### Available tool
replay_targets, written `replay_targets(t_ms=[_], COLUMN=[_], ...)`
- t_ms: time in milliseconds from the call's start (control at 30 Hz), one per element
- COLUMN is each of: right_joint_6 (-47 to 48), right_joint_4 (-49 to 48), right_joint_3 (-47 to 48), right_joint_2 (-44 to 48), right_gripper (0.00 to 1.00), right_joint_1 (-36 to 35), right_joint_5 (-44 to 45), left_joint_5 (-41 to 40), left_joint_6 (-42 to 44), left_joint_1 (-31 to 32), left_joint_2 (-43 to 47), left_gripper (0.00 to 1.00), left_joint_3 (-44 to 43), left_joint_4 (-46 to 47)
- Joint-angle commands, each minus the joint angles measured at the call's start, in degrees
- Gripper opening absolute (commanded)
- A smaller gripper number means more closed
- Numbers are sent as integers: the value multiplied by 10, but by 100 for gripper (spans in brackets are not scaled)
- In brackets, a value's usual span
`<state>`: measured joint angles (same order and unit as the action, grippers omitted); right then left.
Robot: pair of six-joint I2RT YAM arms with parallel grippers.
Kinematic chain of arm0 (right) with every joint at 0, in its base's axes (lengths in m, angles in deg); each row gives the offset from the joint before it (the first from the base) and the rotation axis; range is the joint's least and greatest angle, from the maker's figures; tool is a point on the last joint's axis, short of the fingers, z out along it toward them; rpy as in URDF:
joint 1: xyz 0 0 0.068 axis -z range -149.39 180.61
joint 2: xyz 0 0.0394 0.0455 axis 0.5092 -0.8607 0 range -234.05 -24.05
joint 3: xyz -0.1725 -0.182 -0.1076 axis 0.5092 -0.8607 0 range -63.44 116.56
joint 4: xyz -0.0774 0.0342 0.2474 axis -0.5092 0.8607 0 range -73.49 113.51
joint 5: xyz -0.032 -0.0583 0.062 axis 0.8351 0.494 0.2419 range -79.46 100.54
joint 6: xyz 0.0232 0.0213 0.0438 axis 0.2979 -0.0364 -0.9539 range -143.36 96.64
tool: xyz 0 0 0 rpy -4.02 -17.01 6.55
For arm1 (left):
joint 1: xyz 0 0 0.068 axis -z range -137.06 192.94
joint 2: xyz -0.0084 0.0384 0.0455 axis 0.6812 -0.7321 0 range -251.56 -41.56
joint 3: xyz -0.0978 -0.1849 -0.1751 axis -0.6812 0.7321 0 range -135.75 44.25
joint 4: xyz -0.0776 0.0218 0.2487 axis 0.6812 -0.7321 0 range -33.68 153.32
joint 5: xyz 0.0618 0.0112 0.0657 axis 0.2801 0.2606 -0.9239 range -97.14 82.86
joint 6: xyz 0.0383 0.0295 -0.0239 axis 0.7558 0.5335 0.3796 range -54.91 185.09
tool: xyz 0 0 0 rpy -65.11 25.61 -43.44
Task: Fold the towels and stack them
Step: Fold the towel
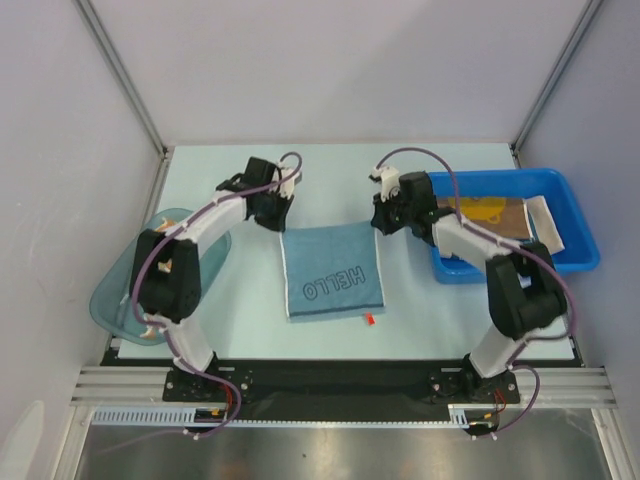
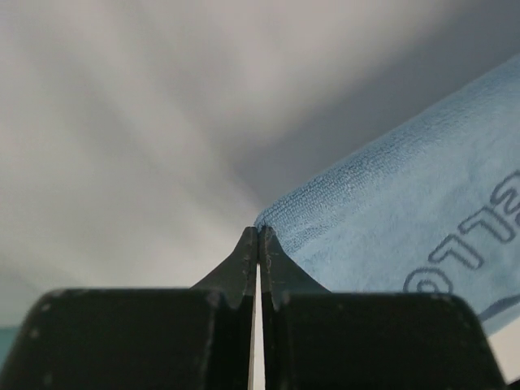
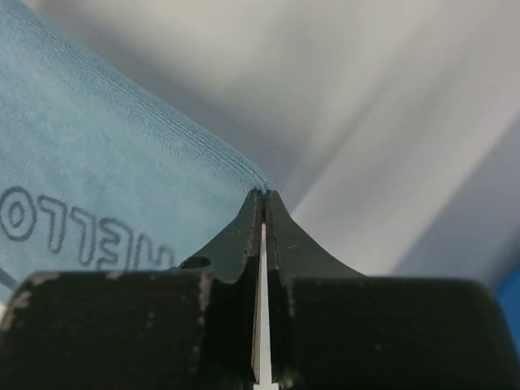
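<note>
Robot lab cell: aluminium frame posts, white panels, pale table.

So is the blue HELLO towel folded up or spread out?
Spread out. The HELLO towel shows its whole lettered face in the top view, and the left tool and right tool each pinch one far corner.

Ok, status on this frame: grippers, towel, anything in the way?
Left gripper shut on HELLO towel, far-left corner; right gripper shut on far-right corner. Towel spread open, not yet folded. Blue bin, teal tub off to the sides.

text: "HELLO" | on: teal-blue towel | dark outline letters
</note>
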<state>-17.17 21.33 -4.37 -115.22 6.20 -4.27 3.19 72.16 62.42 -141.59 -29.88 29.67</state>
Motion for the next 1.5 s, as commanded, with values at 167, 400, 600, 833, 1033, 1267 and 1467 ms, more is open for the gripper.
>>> replay_targets(t_ms=[167, 400, 600, 833, 1033, 1267, 1467], right_joint_6=[16, 53, 85, 102, 94, 87, 66], right_joint_4=[-31, -32, -23, -42, -37, -31, -30], right_joint_3=[230, 279, 267, 190, 142, 65, -5], right_joint_2=[-209, -273, -251, -175, -131, -53, 13], right_gripper=[0, 0, 0, 0, 0, 0, 0], right_joint_1=[86, 95, 96, 96, 90, 64, 39], right_joint_5=[-118, -122, -112, -88, -74, -29, 0], left_joint_5=[51, 51, 50, 50, 81, 101, 109], left_joint_6=[45, 71, 85, 102, 95, 88, 73], left_joint_1=[-28, -36, -38, -38, -38, -29, -14], left_joint_2=[-152, -219, -221, -127, -97, -30, 18], left_gripper=[0, 0, 0, 0, 0, 0, 0], left_joint_3=[-226, -291, -296, -212, -168, -77, -15], left_joint_4=[8, 7, -14, 3, -2, 19, 31])
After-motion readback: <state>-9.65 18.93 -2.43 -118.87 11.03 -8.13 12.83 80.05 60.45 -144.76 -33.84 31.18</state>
